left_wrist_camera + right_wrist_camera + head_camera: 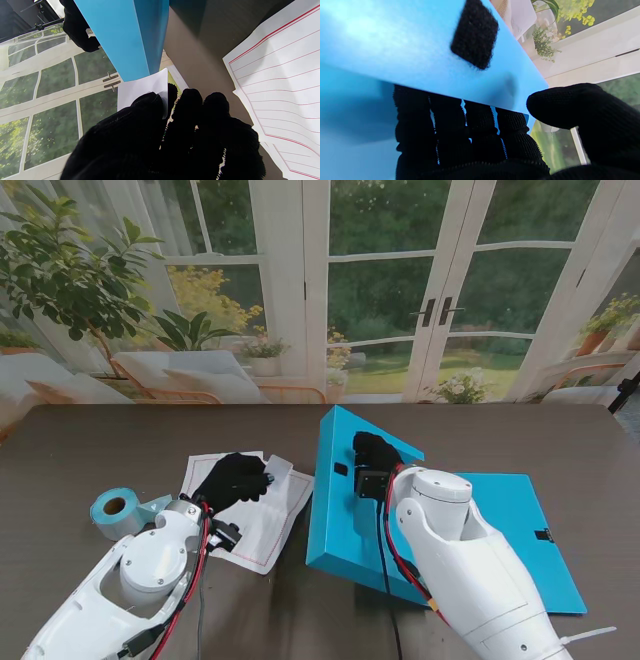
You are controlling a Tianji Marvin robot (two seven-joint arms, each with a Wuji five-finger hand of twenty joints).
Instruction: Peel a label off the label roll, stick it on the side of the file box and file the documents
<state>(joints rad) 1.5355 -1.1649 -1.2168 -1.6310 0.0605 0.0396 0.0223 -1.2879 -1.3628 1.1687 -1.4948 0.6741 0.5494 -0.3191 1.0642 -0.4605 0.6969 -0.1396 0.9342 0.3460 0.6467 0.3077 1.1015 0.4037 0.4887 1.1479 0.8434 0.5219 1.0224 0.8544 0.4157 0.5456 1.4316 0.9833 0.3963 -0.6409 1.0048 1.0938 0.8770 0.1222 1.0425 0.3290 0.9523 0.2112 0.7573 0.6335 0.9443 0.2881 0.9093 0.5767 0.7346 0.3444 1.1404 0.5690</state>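
Nearest me, the left hand (232,478) hovers over the documents (262,520), its fingers (147,110) pinching a white label (143,88) whose free edge is still short of the blue box (350,500) just to its right. The label roll (117,511) lies on the table (90,450) left of that arm. Farther off, the right hand (374,452) grips the box's raised panel at its top edge, four fingers (475,122) behind the panel and the thumb in front, beside a black Velcro patch (475,33).

file box (350,510): bright blue | documents (270,515): white, red-ruled | label roll (118,510): pale teal | gloves: black
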